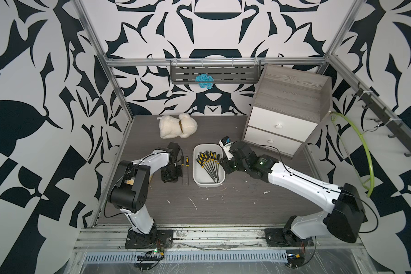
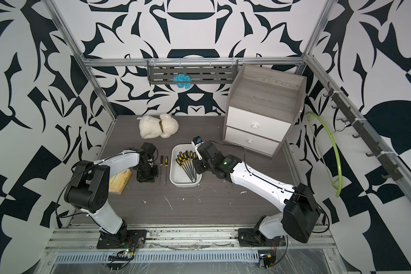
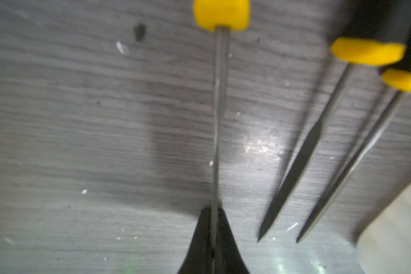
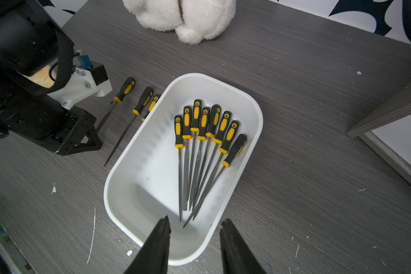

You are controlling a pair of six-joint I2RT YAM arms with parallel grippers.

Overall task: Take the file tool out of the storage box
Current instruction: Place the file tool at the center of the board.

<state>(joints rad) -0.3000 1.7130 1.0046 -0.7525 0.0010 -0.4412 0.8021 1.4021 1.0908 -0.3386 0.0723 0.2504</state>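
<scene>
Left wrist view: left gripper pinches a file by its shaft, low over the table beside two laid-out files, probably to lay it parallel. Blur hides whether it touches. Right gripper is half-open and empty above the storage box, which holds eight more files.

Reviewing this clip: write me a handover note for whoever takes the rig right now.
Left gripper: shut on a file by its shaft, low over the table, outside the storage box.
Right gripper: open, empty, over the box's end nearest the robot.
Done: two more files lie on the table beside the box.
Left: set down the held file; eight files are in the box.
</scene>
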